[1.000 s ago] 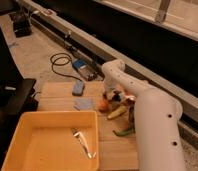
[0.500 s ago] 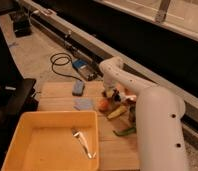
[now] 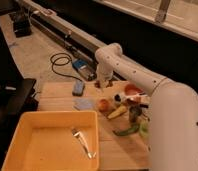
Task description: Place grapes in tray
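Lifting is the step in hand: the gripper (image 3: 101, 86) is raised at the far edge of the bench (image 3: 57, 95), jaws pinched together on what looks like the grapes (image 3: 99, 88) (mostly hidden beneath them), so next comes a carry to the yellow tray (image 3: 21, 126)

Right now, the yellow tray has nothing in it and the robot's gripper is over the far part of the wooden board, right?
Not quite. The camera view shows the yellow tray is not empty: a silvery fork-like utensil lies in it. The rest is right: the gripper is over the far part of the wooden board.
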Tool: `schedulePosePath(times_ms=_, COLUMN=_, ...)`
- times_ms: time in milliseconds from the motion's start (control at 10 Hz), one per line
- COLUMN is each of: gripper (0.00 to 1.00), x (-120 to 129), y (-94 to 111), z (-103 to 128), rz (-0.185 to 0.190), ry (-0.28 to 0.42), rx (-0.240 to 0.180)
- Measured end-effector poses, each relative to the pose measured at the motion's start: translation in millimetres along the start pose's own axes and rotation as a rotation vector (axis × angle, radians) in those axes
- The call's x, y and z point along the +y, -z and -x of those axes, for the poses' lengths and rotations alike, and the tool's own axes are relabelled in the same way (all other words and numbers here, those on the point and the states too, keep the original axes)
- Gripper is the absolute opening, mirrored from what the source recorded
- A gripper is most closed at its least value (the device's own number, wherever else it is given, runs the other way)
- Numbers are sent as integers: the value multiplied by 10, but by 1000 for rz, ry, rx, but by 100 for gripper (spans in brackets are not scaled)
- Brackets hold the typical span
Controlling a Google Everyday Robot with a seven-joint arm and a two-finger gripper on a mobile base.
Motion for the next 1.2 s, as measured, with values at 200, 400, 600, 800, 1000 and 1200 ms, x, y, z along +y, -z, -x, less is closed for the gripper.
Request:
schedulePosePath(times_ms=200, gripper=0, x=68, y=122, z=348, rz=-7, ry=110, rx=-133)
schedulePosePath(times_ms=400, gripper=0, x=189, y=270, z=669, rz=-18, ry=215, rx=-170)
schedulePosePath(times_ms=600, gripper=0, x=428, y=439, z=955, rz=-30, ry=319, rx=-177)
schedulePosePath(times_ms=800, gripper=0, x=561, y=513, z=1080, rz=-37, ry=369, rx=-167)
schedulePosePath(times_ms=1000, gripper=0, x=566, y=513, z=1093, rz=-37, ry=373, rx=-166)
schedulePosePath(times_ms=1200, gripper=0, x=561, y=508, z=1100, rz=-30, ry=383, rx=-163)
